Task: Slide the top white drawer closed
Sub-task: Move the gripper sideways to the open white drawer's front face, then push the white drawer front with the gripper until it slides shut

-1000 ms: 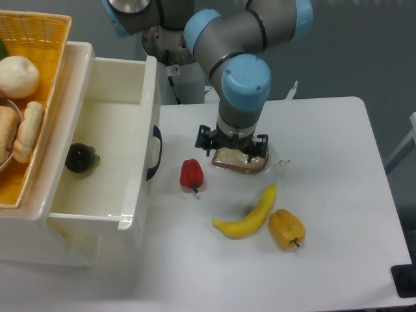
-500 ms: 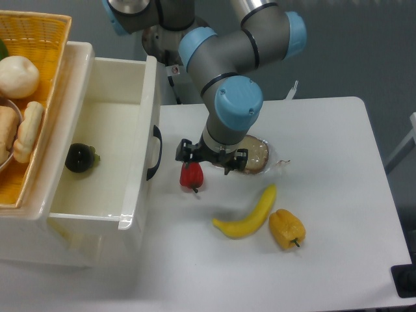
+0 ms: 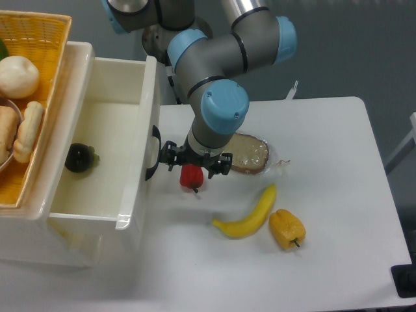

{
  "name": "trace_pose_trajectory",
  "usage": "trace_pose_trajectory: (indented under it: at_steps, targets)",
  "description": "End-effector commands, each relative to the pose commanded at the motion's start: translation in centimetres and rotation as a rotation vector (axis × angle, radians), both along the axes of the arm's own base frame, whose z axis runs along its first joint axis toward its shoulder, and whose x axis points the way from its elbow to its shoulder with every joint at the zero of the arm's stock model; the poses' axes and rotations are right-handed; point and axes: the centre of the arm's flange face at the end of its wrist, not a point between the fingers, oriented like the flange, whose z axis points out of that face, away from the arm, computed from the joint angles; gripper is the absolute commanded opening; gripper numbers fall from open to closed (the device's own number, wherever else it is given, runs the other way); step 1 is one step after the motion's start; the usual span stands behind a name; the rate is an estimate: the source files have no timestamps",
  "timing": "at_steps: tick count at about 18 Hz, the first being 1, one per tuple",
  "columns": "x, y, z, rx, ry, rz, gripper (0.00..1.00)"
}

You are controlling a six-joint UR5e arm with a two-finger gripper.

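Down at the bottom of the frame, the white surface point(image 3: 338, 260) carries a yellow pepper point(image 3: 286, 228) and a banana point(image 3: 249, 216) lying just beside it, both clear of the action. Moving up, a red pepper point(image 3: 190, 175) sits right under the wrist, and beyond it there's a slice of bread in a wrapper point(image 3: 249, 153), partly hidden by the arm. Now the hand point(image 3: 195, 164), centre frame, hangs well above that red pepper, and from this high view I can't tell whether the fingers are apart or together. Here's what counts: the top white drawer point(image 3: 101, 159) is pulled well out at the left of the frame, a dark round object point(image 3: 80, 157) lying inside it, and its black arched handle point(image 3: 153, 152) sits just left of the hand, very near, possibly touching. The drawer's travel runs left to right across the picture, so closing it means a push leftward on that front panel, and I'd judge the hand is lined up about level with the handle. Farther left, the yellow wicker basket point(image 3: 45, 39) fills the upper left corner on top of the cabinet.
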Motion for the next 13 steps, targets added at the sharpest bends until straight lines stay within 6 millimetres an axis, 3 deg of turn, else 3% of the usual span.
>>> trace_pose_trajectory:
  at_steps: [13]
  targets:
    - [6.2,2.5,1.1,0.010,0.009,-0.101,1.00]
